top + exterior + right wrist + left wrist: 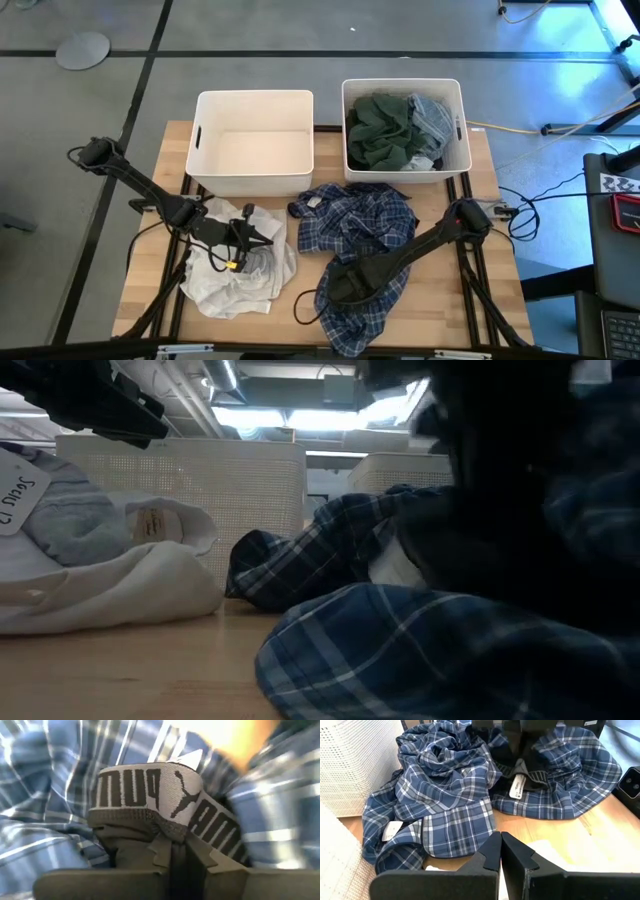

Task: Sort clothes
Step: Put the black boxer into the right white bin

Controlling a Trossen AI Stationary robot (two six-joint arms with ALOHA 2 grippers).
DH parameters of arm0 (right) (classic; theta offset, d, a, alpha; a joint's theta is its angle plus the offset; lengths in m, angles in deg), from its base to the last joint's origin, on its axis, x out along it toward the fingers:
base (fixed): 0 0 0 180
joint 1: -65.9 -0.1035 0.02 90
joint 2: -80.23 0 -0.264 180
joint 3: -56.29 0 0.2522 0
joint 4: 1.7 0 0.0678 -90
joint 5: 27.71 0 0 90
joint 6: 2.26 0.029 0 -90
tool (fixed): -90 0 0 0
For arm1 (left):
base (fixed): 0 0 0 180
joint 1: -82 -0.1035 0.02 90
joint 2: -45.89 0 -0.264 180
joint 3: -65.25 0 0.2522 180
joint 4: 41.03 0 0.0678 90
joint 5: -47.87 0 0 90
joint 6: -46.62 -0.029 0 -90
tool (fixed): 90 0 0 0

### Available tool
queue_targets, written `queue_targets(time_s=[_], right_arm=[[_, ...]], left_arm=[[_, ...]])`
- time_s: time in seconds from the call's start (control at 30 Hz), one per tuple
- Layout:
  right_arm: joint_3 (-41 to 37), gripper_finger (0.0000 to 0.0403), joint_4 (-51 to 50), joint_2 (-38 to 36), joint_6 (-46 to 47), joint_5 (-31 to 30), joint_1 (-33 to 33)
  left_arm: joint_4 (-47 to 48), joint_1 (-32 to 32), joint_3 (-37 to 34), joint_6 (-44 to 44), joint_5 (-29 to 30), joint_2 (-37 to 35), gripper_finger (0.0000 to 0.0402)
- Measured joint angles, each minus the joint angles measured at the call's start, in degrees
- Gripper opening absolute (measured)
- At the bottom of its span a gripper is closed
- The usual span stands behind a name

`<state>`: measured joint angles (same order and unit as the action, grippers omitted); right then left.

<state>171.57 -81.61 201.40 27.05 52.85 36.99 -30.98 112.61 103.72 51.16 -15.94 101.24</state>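
Note:
A navy-and-white plaid shirt lies crumpled on the table right of the middle. My right gripper is low over its near part, shut on a dark grey garment with a pale lettered waistband. This garment also shows in the left wrist view, lying on the plaid shirt. White and pale grey-blue garments lie in a heap at the near left. My left gripper is shut and empty just above their right edge, pointing toward the plaid shirt. My right gripper pinches a bunched fold of the dark grey garment between its two fingers, just beside the lettered waistband. The waistband arches over in front of the fingertips. The garment rests on the plaid shirt.
Two white bins stand at the table's far edge. The left bin shows only its bare floor. The right bin holds dark green and grey clothes. Bare wood shows between the two heaps and along the near edge.

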Motion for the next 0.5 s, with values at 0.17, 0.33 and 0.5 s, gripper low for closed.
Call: queue_targets(time_s=[0.17, 0.33, 0.5], right_arm=[[8.96, 0.0009, -5.26, -0.02, -4.04, -7.48, -0.56], [18.14, 0.0027, -11.42, -0.04, -5.78, -19.04, -1.68], [26.75, 0.0023, -19.39, -0.12, -5.14, -32.03, -1.98]], left_arm=[[0.02, 0.00, 0.00, 0.06, 0.00, 0.00, 0.0001], [0.02, -0.02, 0.00, 0.12, 0.02, 0.00, 0.0001], [0.03, 0.00, 0.00, 0.02, 0.00, 0.00, 0.0001]])
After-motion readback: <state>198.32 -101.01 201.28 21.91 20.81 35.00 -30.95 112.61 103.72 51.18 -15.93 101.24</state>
